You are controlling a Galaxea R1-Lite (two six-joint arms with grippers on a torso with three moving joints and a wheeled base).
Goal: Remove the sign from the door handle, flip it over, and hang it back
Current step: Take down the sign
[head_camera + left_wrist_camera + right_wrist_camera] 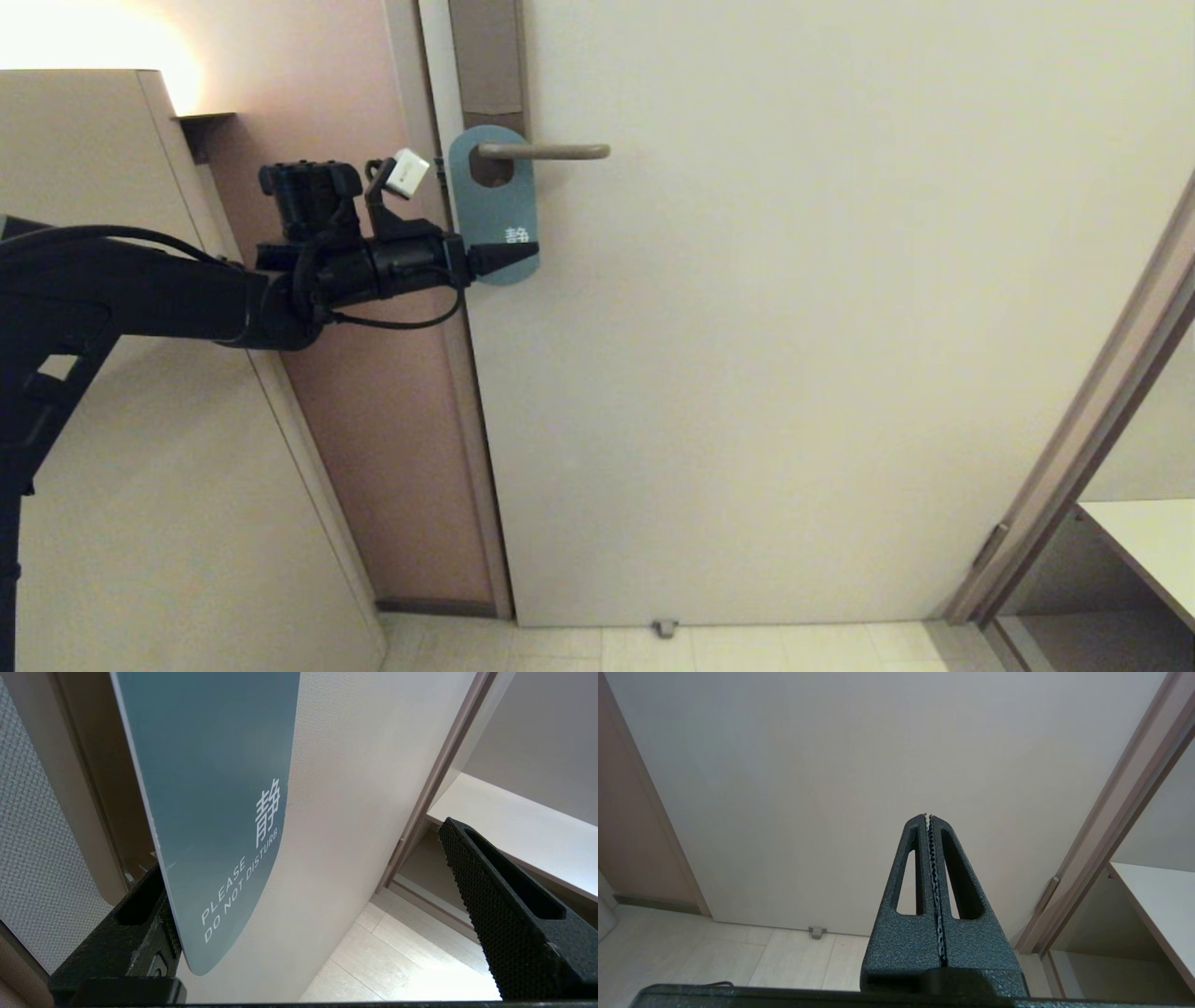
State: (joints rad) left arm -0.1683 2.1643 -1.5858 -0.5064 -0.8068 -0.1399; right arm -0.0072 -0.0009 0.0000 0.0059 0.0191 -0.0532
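Left pincer (509, 259), knurled black fingers spread, flanks smooth blue rounded sign (499, 210).

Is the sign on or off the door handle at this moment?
On. The sign hangs by its hole over the door handle, blue side out; the open left gripper straddles its lower end.

Head cam looks down at the door (794, 327) from a way back; both wrist cams sit close, facing that same door.
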